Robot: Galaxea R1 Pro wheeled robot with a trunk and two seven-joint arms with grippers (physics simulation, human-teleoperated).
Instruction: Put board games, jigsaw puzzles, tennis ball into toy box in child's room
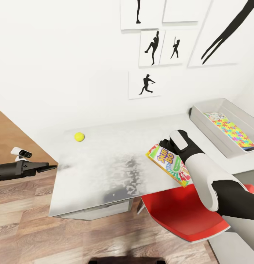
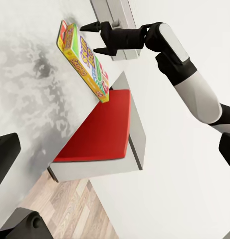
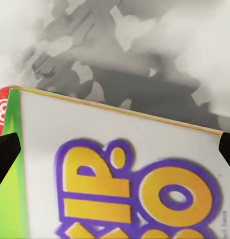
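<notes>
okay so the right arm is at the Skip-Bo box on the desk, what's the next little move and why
Probably close the right end effector on the Skip-Bo box. Its fingers look spread around the box's end, the box lies on the table, and the toy box waits just beyond.

SKIP-BO game box (image 3: 119, 169) lies on the mottled table (image 3: 144, 55).
</notes>
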